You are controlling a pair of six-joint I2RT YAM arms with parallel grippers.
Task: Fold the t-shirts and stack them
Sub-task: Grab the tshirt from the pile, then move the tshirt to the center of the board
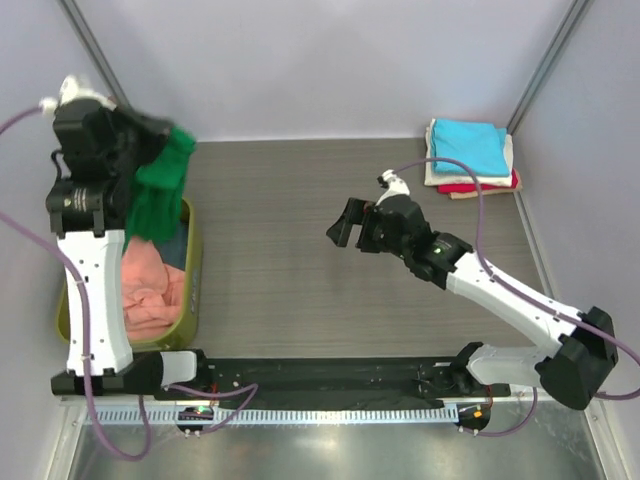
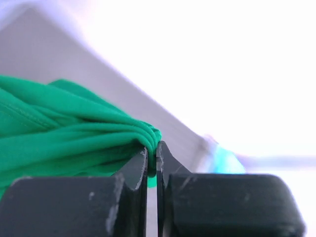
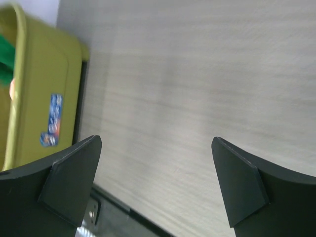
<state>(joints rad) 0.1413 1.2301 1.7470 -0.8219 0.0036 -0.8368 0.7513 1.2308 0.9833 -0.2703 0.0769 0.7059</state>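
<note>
My left gripper [image 1: 172,140] is raised over the olive tub [image 1: 191,262] at the left, shut on a bunched fold of the bright green t-shirt [image 1: 158,195], which hangs down into the tub. The left wrist view shows the green t-shirt [image 2: 59,133] pinched between the left gripper's [image 2: 152,153] tips. A salmon-pink t-shirt [image 1: 150,285] and a dark blue-grey one [image 1: 175,247] lie in the tub. At the far right corner, folded shirts are stacked: cyan [image 1: 468,146] on top, cream [image 1: 432,172] and red [image 1: 470,187] beneath. My right gripper [image 1: 350,228] hovers open over the table's middle, holding nothing.
The olive tub [image 3: 44,98] shows at the left of the right wrist view, with the right gripper [image 3: 157,163] above bare wood-grain table [image 3: 197,74]. A black rail [image 1: 320,375] runs along the near edge. Grey walls enclose the table on three sides.
</note>
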